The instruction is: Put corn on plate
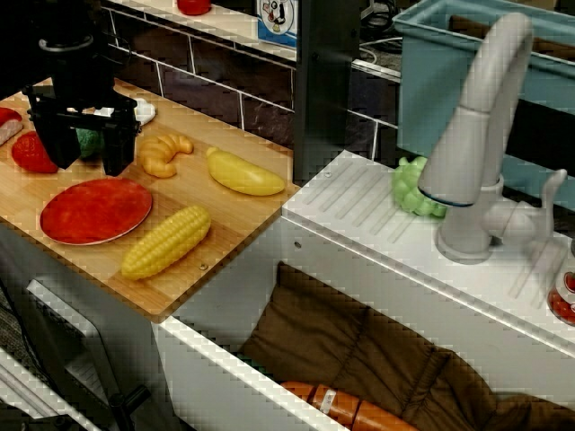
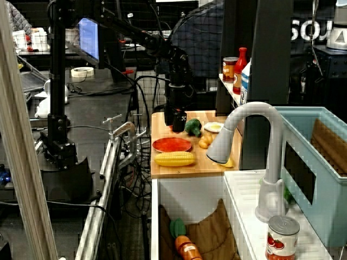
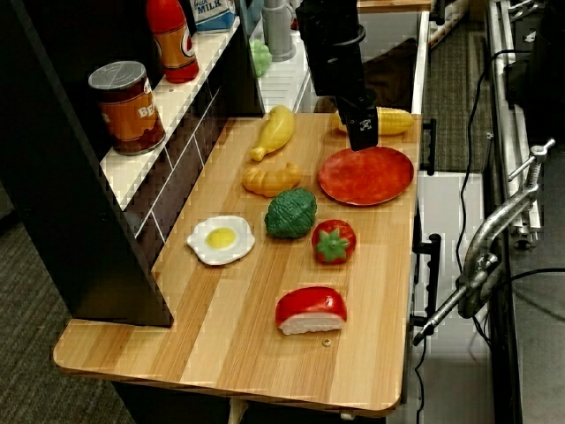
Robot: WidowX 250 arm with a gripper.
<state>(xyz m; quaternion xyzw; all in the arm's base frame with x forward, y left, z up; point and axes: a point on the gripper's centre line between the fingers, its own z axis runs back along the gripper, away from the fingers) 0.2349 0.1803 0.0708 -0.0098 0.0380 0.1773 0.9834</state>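
The corn (image 1: 167,241) is a bumpy yellow cob lying on the wooden board just right of the red plate (image 1: 93,210). Nothing lies on the plate. My black gripper (image 1: 88,165) hangs a little above the board at the plate's far edge, open, with nothing between its fingers. The green broccoli shows through the gap. From the side view the corn (image 2: 174,158) lies in front of the plate (image 2: 172,144) and the gripper (image 2: 174,125) stands behind both. In the overhead view the gripper (image 3: 361,134) covers part of the corn (image 3: 394,121), beside the plate (image 3: 366,175).
A smooth yellow piece (image 1: 243,173), an orange croissant (image 1: 163,153), the broccoli (image 3: 290,213), a tomato (image 3: 334,240), a fried egg (image 3: 221,238) and a red-and-white piece (image 3: 310,309) share the board. A sink with a grey faucet (image 1: 481,135) lies to the right.
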